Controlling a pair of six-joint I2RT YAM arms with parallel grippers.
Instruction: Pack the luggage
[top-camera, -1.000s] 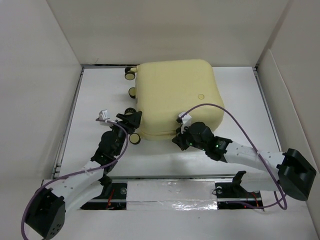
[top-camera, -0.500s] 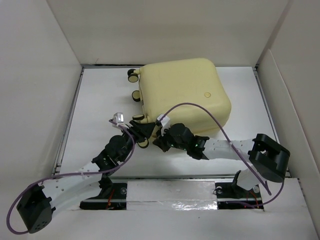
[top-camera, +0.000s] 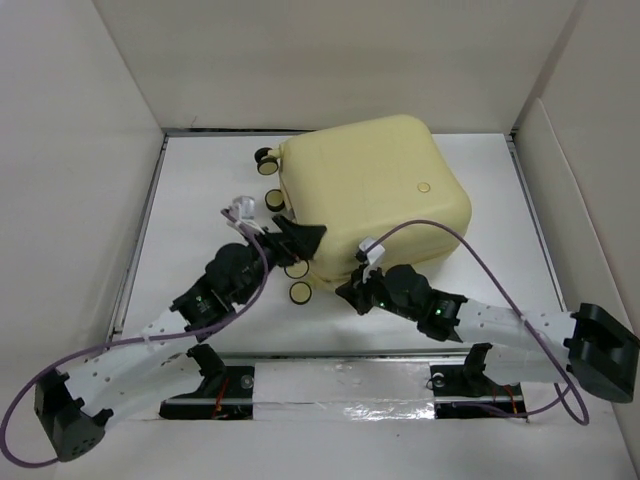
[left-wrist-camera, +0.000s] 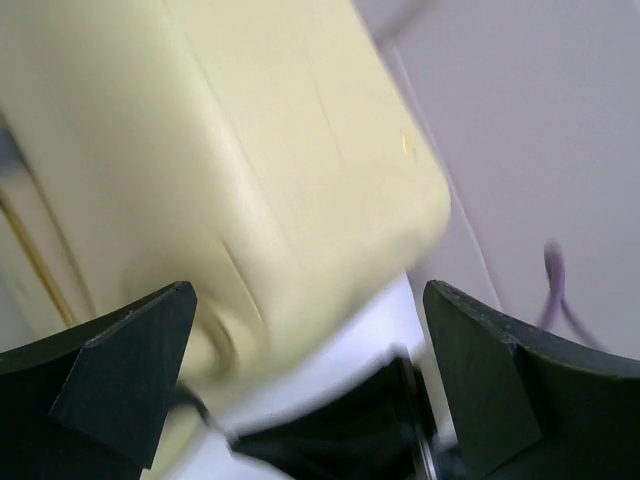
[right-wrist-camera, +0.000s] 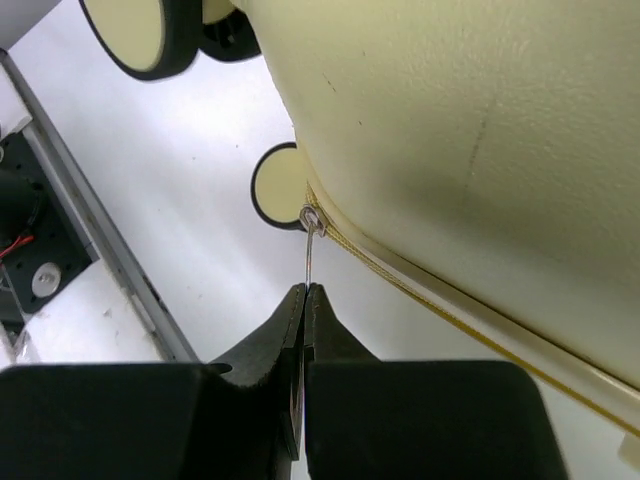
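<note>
The left gripper (top-camera: 303, 238) sits at the near-left corner of the luggage (top-camera: 372, 190), among the wheels; its fingers (left-wrist-camera: 120, 370) are spread wide with nothing between them, and the left wrist view is too blurred to tell whether they touch the shell. The pale-yellow case lies shut on its broad side on the white table (top-camera: 200, 180), towards the far side and a little right of centre. Its wheeled end (top-camera: 266, 158) faces left and its opposite end faces right; the long axis runs left to right, with the right end swung somewhat towards the far wall. Two near wheels show just off the near-left corner. Along the near edge runs the zip seam (right-wrist-camera: 420, 285). The right gripper (right-wrist-camera: 303, 300) is at that near edge, just right of the wheels; its fingers are pressed together, pinching the thin metal zip pull (right-wrist-camera: 311, 250), which stands straight between slider and fingertips.
</note>
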